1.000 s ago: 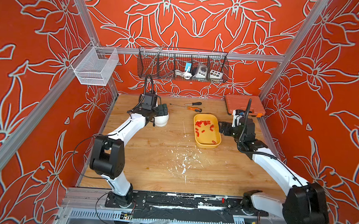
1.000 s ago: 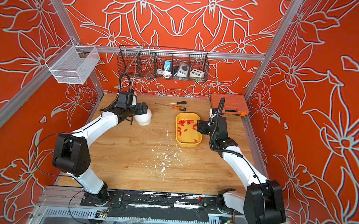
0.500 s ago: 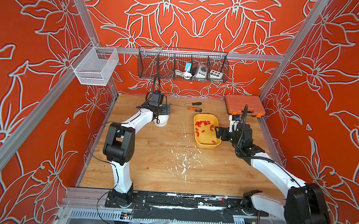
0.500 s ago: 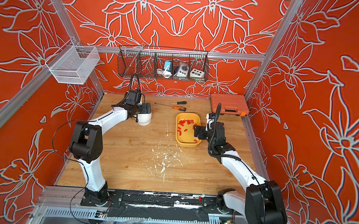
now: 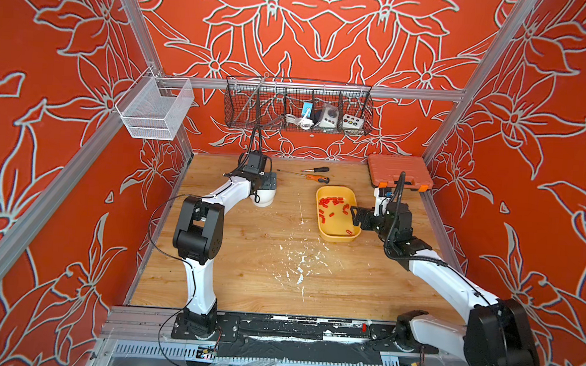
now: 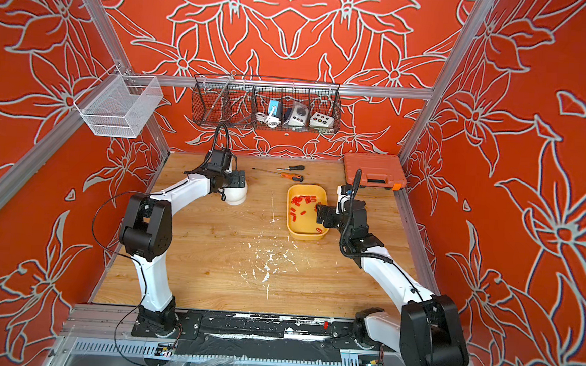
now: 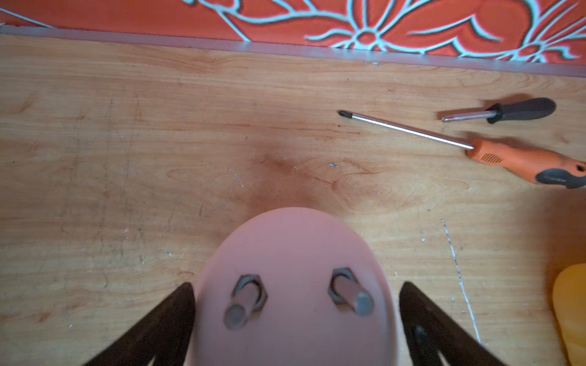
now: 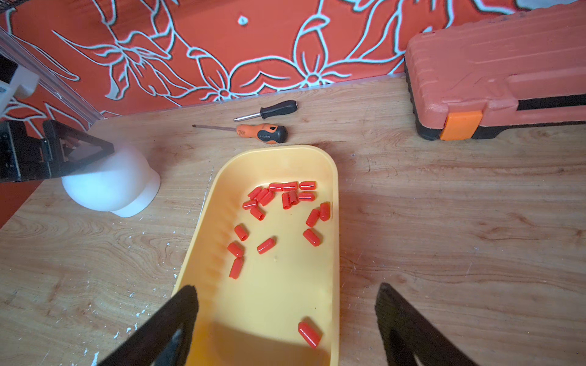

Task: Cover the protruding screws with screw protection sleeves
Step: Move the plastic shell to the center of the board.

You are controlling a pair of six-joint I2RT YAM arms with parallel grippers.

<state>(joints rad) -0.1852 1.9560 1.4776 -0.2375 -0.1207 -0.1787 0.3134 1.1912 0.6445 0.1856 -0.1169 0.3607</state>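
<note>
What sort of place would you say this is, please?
Likely a robot test cell: wooden tabletop, aluminium frame with orange floral walls, left arm and right arm mounted along the front.

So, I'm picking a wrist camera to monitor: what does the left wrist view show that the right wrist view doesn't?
Left wrist only: two bare protruding screws, each with a nut.
Right wrist only: the screw protection sleeves lying loose, the orange case, the open right gripper.
Both: the white dome, both screwdrivers, the wooden table, the yellow tray, though the left wrist catches only its edge.
</note>
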